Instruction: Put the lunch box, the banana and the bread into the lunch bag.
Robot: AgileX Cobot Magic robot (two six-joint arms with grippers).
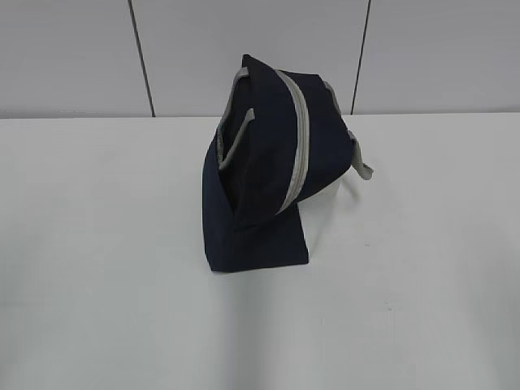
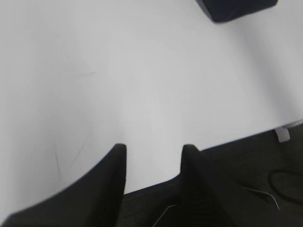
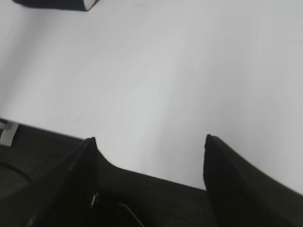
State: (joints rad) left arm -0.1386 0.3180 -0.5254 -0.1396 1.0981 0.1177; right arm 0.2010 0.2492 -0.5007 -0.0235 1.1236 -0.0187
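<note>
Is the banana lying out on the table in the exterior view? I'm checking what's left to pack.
No: only the navy lunch bag stands on the white table; no banana shows beside it.

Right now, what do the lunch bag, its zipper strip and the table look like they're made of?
Lunch bag: navy woven fabric, matte; it sags and creases softly, so likely soft cloth, not rigid.
Zipper strip: pale grey tape curving over the top; teeth too small to tell metal from plastic.
Handle: grey webbing, flat strap look.
Table: smooth white top, faint sheen, probably laminate; cannot confirm.
</note>
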